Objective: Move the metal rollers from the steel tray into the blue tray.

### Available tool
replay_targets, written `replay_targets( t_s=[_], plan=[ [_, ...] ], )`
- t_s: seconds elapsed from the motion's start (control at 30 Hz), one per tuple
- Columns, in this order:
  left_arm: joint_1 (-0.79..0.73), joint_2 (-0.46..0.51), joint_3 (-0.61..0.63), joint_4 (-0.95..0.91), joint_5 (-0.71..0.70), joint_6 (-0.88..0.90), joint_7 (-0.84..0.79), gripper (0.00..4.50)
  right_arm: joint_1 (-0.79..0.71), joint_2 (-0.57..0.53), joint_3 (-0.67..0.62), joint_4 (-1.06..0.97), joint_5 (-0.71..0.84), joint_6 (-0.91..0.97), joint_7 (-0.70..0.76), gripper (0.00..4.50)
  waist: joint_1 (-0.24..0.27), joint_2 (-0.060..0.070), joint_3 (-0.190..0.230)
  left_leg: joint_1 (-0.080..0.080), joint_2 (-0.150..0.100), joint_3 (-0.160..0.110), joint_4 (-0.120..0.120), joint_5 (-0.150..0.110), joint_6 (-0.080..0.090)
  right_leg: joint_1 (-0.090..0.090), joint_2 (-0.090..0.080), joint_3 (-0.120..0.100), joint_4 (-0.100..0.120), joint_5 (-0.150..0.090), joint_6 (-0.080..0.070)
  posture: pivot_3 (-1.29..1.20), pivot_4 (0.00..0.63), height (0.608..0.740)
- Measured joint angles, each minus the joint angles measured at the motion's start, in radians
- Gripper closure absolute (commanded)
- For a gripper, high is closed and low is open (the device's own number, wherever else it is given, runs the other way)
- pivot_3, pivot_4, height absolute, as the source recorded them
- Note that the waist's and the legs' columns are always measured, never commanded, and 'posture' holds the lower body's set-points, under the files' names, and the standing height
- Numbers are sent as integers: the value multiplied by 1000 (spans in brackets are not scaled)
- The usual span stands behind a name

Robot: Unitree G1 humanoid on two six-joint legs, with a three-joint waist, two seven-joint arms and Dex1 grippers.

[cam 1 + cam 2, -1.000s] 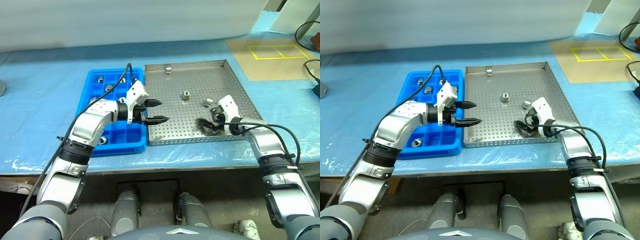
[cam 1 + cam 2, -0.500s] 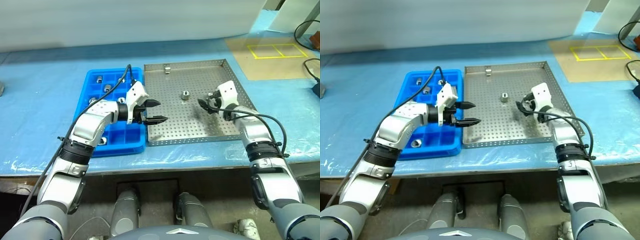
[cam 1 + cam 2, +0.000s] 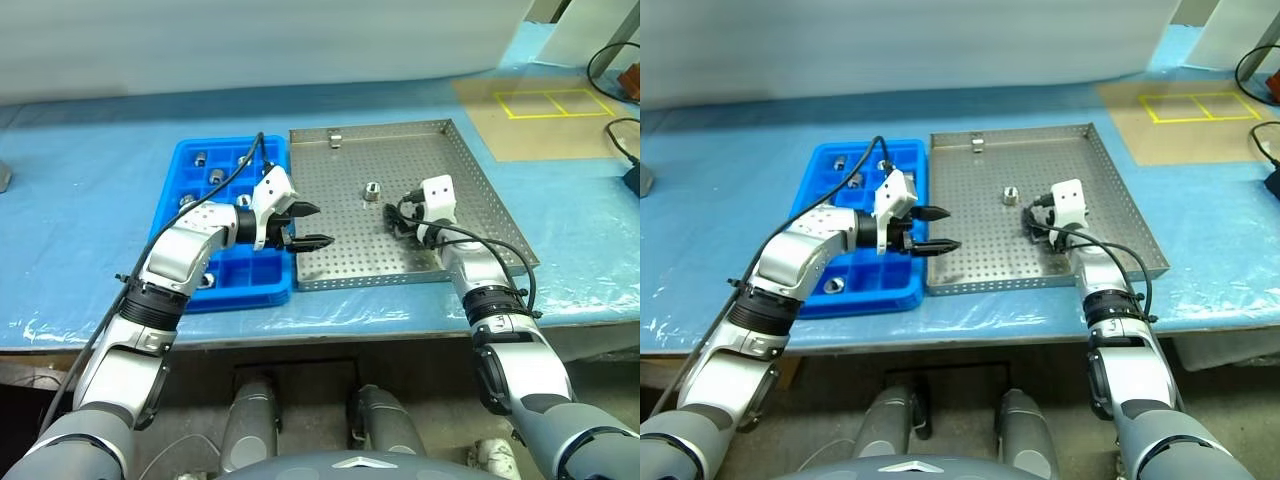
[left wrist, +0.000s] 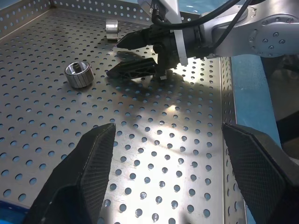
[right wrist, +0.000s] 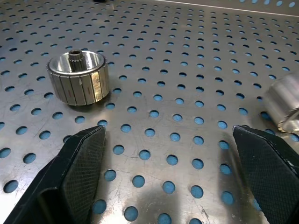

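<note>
The steel tray (image 3: 470,165) lies on the blue-covered table with the blue tray (image 3: 165,200) against its left side. One metal roller (image 3: 372,190) stands mid-tray, and a second roller (image 4: 111,29) lies just to its right. Several rollers (image 3: 216,176) sit in the blue tray's compartments. My right gripper (image 3: 396,214) is low over the perforated floor, open and empty, its fingertips a short way from the mid-tray roller (image 5: 78,77). My left gripper (image 3: 318,226) hovers over the steel tray's left rim, pointing right, open and empty.
A small clip (image 3: 335,138) sits on the steel tray's far rim. A brown board with yellow tape squares (image 3: 555,103) lies at the back right, with black cables (image 3: 620,60) beside it. The table's front edge runs just below both trays.
My right gripper swung from the tray's near right corner forward and leftward, turning to face the mid-tray roller. The left gripper stayed still.
</note>
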State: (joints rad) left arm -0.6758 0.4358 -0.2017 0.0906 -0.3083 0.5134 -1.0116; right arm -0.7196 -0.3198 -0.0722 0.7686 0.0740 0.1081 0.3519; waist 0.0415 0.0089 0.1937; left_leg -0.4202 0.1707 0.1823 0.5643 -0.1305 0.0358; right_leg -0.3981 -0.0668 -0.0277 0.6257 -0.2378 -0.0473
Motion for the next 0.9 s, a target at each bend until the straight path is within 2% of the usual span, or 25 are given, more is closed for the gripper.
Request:
replay_targets(
  t_s=[0.23,0.4,0.67,0.9],
  plan=[
    [1,-1,0,0,0,-1,2,673,8,3,18,-58,1,45,82,0,0,0,0,-1,0,0,-1,0,0,-1,0,0,-1,0,0,-119,150,740],
    [1,-5,0,2,0,-3,6,673,9,14,20,-95,1,70,86,0,0,0,0,-1,0,0,0,0,0,-1,0,0,-1,0,0,-119,150,740],
    [3,-6,0,11,1,-3,17,673,-57,63,3,-90,0,52,-27,0,-1,0,0,-2,0,1,-2,0,-1,-3,0,1,-1,0,0,-108,150,740],
    [3,0,6,11,1,-2,23,673,-91,119,2,48,-1,-4,-79,0,1,0,0,-3,0,1,-2,0,-1,-3,0,0,-2,0,0,-97,150,740]
  ],
)
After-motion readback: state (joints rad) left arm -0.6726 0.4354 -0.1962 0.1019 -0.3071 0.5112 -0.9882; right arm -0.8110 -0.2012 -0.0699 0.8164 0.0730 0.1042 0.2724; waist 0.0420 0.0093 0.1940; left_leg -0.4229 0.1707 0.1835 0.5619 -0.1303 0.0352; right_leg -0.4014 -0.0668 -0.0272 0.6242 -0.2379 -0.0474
